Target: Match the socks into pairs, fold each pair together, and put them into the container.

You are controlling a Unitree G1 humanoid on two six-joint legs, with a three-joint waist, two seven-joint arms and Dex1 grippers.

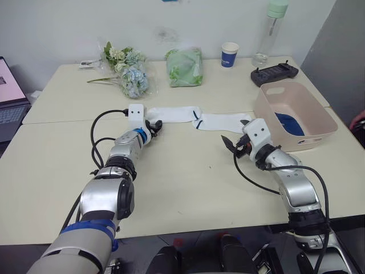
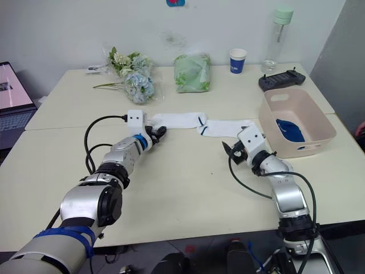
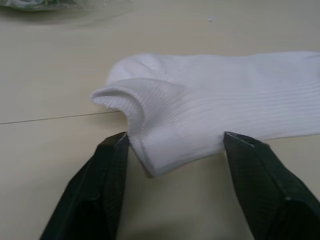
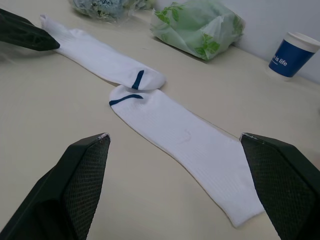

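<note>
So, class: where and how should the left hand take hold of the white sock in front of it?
Grip the cuff end, approaching low along the table from the robot's side. That open edge is curled up off the surface, already between the left hand's open fingers.

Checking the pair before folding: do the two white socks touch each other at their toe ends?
Touching. In the right wrist view, the far white sock and the near white sock meet toe to toe at their blue stripes, with no table showing between them.

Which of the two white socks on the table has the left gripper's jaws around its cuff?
The white sock nearer the flowers: the left gripper has its open jaws either side of its cuff. The other white sock lies toward the pink tub.
</note>
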